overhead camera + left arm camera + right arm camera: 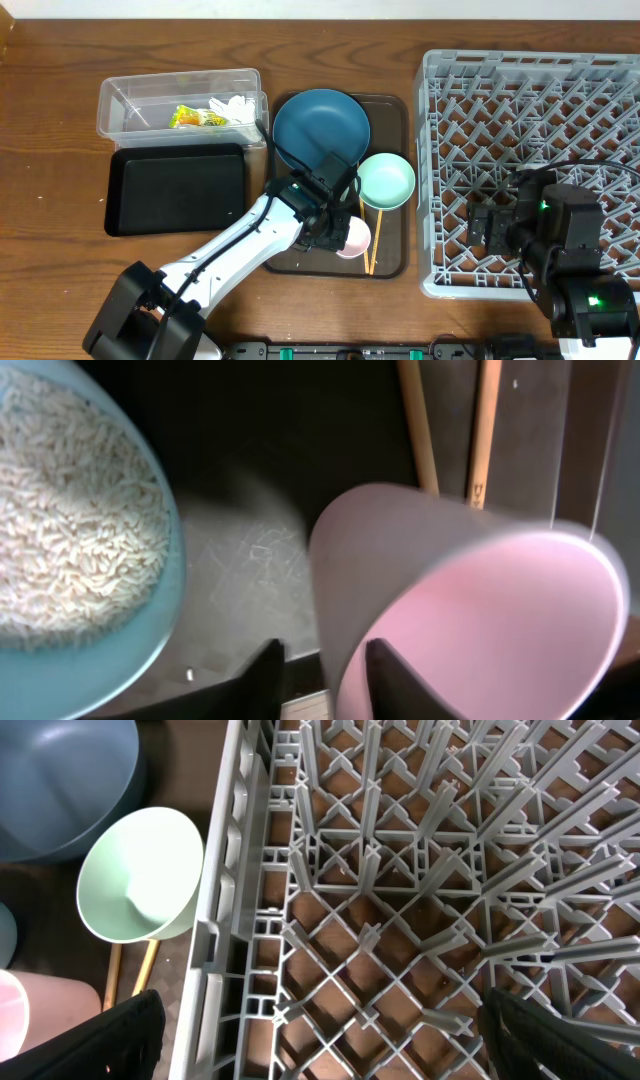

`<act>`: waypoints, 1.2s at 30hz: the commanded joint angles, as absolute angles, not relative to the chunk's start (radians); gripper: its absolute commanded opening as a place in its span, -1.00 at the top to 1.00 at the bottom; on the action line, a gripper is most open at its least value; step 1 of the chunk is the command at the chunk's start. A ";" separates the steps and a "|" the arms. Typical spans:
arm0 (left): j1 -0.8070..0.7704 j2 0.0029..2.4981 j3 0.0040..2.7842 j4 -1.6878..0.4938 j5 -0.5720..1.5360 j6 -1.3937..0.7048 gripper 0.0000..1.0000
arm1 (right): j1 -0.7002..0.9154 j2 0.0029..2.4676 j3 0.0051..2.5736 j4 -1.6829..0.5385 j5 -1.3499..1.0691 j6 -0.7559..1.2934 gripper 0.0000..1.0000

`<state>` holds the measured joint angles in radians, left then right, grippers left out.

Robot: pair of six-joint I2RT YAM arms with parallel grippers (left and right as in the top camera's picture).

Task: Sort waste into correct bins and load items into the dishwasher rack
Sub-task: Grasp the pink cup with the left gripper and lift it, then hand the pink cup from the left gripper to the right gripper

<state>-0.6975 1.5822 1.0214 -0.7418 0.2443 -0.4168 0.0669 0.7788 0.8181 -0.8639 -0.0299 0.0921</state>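
My left gripper [322, 650] straddles the rim of the small pink-white cup [480, 630], one finger inside and one outside, closing on its wall. The cup [352, 238] sits upright on the brown tray. Beside it a pale blue bowl [150, 660] holds white rice [70, 530]; my left arm hides this bowl from overhead. Two chopsticks [368, 240] lie by the cup. The mint green bowl [386, 180] and dark blue dish [320, 125] rest further back. My right gripper [320, 1040] hangs open over the grey rack [530, 100], near its left wall.
A clear tub [120, 110] at the back left holds the yellow-green wrapper [195, 118] and white tissue [232, 105]. The black tray [175, 188] lies in front of it. The brown serving tray [395, 250] sits close against the rack's left side.
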 commanded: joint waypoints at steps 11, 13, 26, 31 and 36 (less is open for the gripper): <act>-0.678 1.574 1.029 -0.744 0.253 -0.424 0.88 | 0.086 0.777 0.838 -0.873 -0.026 0.101 -0.98; -0.647 1.552 1.050 -0.770 0.262 -0.424 0.88 | 0.086 0.777 0.838 -0.876 0.002 0.101 -0.94; -0.239 1.341 1.084 -0.621 0.969 -0.391 0.88 | 0.085 0.820 0.837 -0.796 -0.140 0.156 -0.98; -0.201 1.418 1.084 -0.525 1.224 -0.395 0.88 | 0.085 0.900 0.837 -0.725 -0.517 0.115 -0.99; -0.204 1.517 1.084 -0.505 1.369 -0.352 0.88 | 0.085 0.989 0.837 -0.579 -0.917 -0.009 -0.99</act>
